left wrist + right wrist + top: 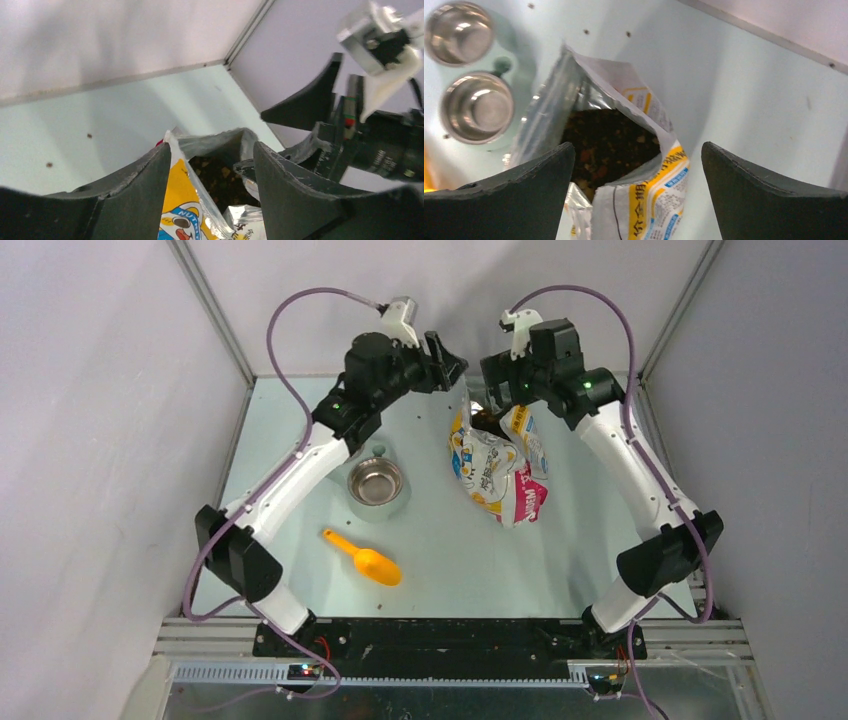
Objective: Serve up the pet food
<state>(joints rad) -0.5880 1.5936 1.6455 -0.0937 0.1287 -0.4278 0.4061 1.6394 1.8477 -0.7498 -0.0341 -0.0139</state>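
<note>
The pet food [609, 140] is dark brown kibble with reddish and pale bits, inside the open white-yellow cat-printed bag [495, 465] lying right of centre. It also shows in the left wrist view [220, 175]. My left gripper [212, 150] is open at the bag's mouth, with nothing yet between its fingers. My right gripper [638, 150] is open wide just above the mouth, with the bag's right wall [649, 195] between its fingers. In the top view both grippers [455, 365] [492, 398] meet at the bag's far end. The orange scoop [365, 558] lies empty near the front left.
Two shiny steel bowls [459, 30] [476, 107] stand left of the bag; in the top view one bowl [376, 482] shows and the left arm partly covers the other. A few stray kibble bits [89, 135] lie by the back wall. Enclosure walls are close behind the bag.
</note>
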